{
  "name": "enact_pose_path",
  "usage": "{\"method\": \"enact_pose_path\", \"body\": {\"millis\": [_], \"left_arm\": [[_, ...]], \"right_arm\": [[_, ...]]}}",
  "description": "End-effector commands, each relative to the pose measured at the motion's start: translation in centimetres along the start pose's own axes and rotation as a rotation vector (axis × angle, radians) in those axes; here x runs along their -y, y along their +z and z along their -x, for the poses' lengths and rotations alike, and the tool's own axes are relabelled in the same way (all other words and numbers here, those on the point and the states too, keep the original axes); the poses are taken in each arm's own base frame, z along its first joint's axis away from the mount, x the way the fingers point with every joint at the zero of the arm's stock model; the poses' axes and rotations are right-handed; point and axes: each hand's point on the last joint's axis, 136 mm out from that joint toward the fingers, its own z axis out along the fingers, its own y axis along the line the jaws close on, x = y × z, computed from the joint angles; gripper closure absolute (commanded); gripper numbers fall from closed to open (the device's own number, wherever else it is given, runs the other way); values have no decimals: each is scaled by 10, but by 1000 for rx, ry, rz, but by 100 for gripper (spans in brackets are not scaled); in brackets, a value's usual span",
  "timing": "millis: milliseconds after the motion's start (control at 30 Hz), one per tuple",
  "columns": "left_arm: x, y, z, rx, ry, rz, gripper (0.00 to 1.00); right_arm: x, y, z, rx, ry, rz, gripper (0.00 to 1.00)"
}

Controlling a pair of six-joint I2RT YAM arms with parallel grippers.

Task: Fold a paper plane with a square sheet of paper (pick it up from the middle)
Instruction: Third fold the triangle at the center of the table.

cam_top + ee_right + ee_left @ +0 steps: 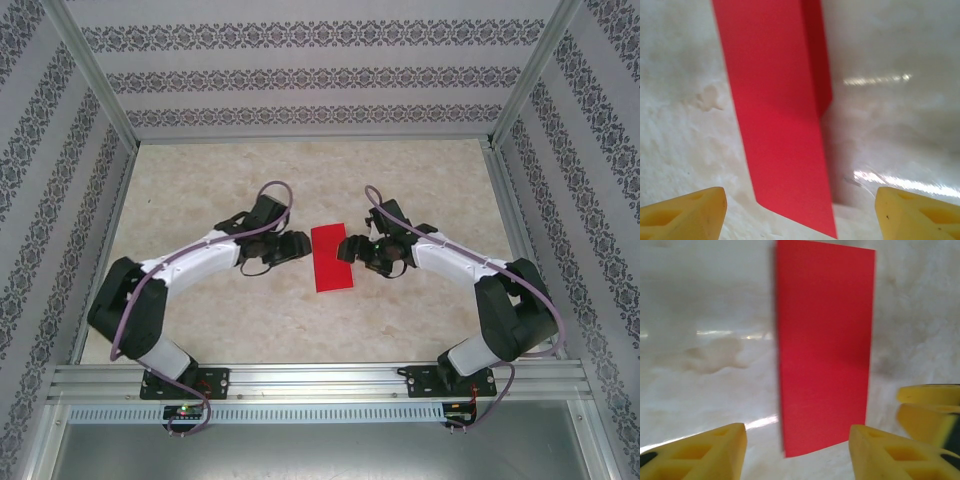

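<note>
While the folded red paper [332,257] lies on the pale surface [300,180], the left hand [298,247] and right hand [350,248] flank it, fingers apart, holding nothing.

Bright, even light overall; top view sharp, only faint soft shadows. Wrist views softer: glare streaks on glossy table [875,79] (one low in left wrist view too), red sheet [825,350] edges a bit blurred, yellow fingers [715,455] out of focus at btm. Grey shadow along sheet's right side, right wrist view.
</note>
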Motion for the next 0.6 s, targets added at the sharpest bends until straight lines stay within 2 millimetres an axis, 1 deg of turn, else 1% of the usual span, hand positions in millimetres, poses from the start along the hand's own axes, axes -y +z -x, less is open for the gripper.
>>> {"method": "enact_pose_path", "body": {"millis": [0, 133, 267, 367, 567], "left_arm": [[33, 18, 6, 4, 50, -82, 46], [36, 37, 7, -17, 42, -77, 50], [29, 49, 6, -29, 25, -55, 53], [24, 55, 5, -38, 15, -39, 54], [19, 61, 3, -47, 7, -31, 56]], "right_arm": [[-9, -2, -7, -18, 35, 77, 24], [-2, 3, -21, -50, 56, 93, 29], [0, 8, -29, -69, 77, 118, 36], [-4, 11, -31, -78, 96, 153, 41], [-1, 18, -34, -97, 113, 156, 51]]}}
